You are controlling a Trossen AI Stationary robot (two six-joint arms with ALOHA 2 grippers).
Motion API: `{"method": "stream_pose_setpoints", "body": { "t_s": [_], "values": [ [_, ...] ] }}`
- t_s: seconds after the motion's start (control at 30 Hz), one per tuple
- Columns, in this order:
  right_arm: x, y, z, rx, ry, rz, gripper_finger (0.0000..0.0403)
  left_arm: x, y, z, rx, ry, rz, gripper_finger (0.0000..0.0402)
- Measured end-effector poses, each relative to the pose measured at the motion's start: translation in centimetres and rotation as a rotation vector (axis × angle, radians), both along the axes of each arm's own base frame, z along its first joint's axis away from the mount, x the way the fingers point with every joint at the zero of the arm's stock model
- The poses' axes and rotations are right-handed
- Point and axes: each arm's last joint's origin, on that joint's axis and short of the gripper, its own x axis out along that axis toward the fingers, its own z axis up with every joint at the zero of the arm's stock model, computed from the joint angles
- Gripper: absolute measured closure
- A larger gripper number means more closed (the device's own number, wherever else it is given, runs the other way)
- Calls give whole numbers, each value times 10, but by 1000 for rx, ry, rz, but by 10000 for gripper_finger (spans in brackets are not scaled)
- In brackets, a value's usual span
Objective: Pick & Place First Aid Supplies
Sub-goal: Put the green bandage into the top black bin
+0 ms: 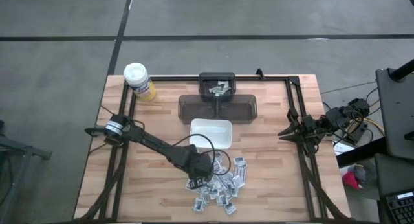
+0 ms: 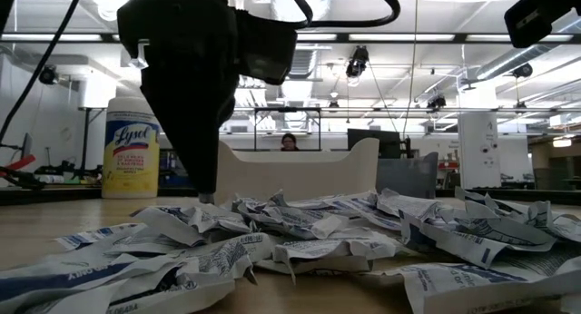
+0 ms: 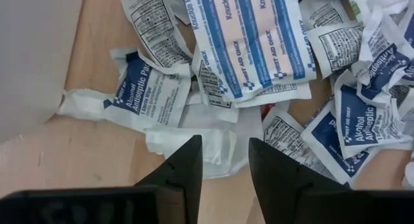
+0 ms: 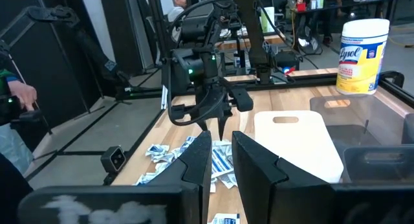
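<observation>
The left gripper [image 1: 199,179] hangs fingers apart over the first-aid packets [image 1: 223,182] heaped on the bench [image 1: 272,185] just beside the white dish [image 1: 211,133] — a white packet [image 3: 217,136] directly ahead — while the right gripper [image 1: 289,132], fingers slightly apart, waits well away.

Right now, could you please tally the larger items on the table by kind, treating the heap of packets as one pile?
White rectangular dish: 1
Yellow canister with white lid: 1
Dark clear bins: 3
Pile of first aid packets: 1 (single packets overlap too much to count)
Robot grippers: 2, left gripper over the pile, right gripper at the table's right edge
Total: 8
</observation>
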Motion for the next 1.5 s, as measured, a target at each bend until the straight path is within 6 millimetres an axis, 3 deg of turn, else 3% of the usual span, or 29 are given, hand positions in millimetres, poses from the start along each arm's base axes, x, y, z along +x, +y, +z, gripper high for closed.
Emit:
{"method": "stream_pose_setpoints", "body": {
  "t_s": [1.0, 1.23, 1.5],
  "values": [
    [0, 0, 0, 0, 0, 0, 344, -3, 0, -11, -43, 10, 22, 285],
    [0, 0, 0, 0, 0, 0, 344, -4, 0, -12, -49, 12, 51, 315],
    [0, 0, 0, 0, 0, 0, 344, -3, 0, -12, -56, 11, 83, 377]
  ]
}}
